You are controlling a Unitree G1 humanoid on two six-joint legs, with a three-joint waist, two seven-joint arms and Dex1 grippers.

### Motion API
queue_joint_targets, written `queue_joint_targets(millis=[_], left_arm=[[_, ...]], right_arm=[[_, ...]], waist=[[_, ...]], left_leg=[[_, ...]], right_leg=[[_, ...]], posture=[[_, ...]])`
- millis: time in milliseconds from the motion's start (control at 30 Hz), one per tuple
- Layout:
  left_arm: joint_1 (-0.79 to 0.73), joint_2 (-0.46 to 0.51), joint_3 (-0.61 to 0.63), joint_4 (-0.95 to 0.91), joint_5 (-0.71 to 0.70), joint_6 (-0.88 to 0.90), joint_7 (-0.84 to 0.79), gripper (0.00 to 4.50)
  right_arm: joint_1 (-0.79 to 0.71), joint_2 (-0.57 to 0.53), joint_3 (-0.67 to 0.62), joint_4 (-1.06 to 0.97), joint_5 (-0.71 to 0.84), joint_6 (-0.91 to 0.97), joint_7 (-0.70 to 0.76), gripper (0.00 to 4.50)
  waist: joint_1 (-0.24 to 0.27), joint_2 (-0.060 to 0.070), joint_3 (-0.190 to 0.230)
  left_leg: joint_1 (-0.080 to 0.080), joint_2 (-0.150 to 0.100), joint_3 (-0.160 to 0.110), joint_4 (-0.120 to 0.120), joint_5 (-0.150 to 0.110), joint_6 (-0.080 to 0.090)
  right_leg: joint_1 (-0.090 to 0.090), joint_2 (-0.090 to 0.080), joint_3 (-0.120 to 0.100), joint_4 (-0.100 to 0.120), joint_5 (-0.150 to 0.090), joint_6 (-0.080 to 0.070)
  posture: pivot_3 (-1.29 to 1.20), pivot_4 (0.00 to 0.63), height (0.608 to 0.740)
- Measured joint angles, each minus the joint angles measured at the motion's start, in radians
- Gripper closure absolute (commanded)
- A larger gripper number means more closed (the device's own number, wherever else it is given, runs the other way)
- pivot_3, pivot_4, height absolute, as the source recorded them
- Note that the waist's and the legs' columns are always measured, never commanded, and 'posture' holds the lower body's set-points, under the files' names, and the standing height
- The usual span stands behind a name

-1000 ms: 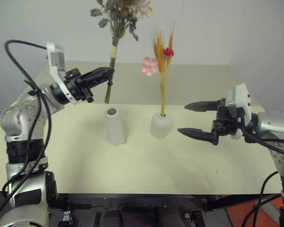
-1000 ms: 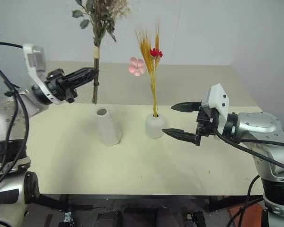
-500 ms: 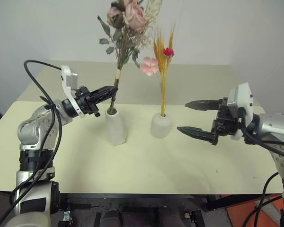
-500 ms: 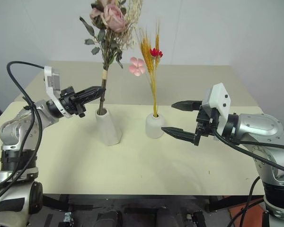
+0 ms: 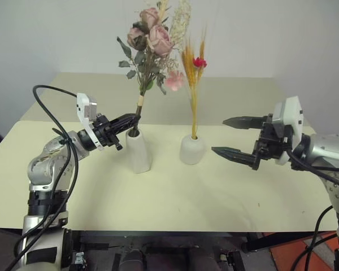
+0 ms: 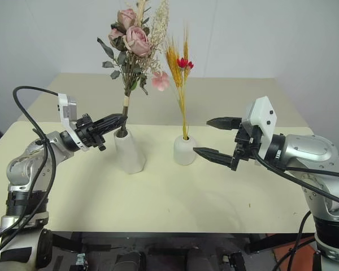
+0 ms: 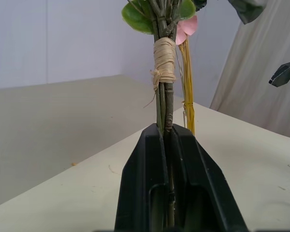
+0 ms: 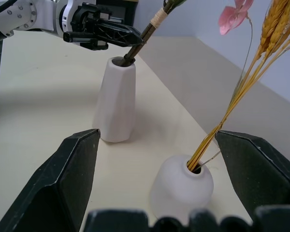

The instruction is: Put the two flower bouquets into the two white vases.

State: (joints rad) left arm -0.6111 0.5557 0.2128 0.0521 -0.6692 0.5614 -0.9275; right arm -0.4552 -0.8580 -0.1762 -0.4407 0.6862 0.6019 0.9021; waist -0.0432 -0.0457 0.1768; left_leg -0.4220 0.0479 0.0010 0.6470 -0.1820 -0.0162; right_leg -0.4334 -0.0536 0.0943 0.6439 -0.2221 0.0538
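Left end effector [image 5: 133, 118] closed on the stems of the rose bouquet [image 5: 152, 42], just above the mouth of the tall vase [image 5: 138, 151]; stem ends sit inside the vase, bouquet tilted slightly. Wheat bouquet [image 5: 194, 68] stands upright in the short round vase [image 5: 191, 149], just beside the tall one on the table [image 5: 158, 197]. Right end effector [image 5: 231, 136] open, empty, held above the table near the short vase, apart from it.

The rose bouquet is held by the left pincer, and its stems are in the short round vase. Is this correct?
Not quite. The left pincer does hold the rose bouquet, but the right wrist view shows its stems entering the taller tapered vase, not the short round one.
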Motion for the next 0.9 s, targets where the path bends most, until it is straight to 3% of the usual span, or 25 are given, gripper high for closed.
queue_joint_targets(millis=[533,900], left_arm=[[0.075,0.001,0.017,-0.080,-0.023,-0.017,0.045,4.48],[0.060,-0.055,0.015,-0.047,-0.001,-0.063,0.110,4.48]], right_arm=[[-0.001,0.016,0.008,0.014,-0.016,-0.005,-0.012,0.00],[-0.007,0.046,0.010,0.019,-0.037,-0.008,-0.022,0.00]], waist=[[-0.001,0.000,0.000],[0.000,0.000,0.000]], left_leg=[[0.010,0.000,0.000,0.000,0.000,0.000],[0.008,0.000,0.000,-0.001,0.000,0.000]], right_leg=[[0.010,0.000,0.000,-0.002,-0.002,0.002],[0.010,0.000,0.000,-0.003,-0.001,0.002]], posture=[[0.00,0.150,0.740],[0.00,0.150,0.740]])
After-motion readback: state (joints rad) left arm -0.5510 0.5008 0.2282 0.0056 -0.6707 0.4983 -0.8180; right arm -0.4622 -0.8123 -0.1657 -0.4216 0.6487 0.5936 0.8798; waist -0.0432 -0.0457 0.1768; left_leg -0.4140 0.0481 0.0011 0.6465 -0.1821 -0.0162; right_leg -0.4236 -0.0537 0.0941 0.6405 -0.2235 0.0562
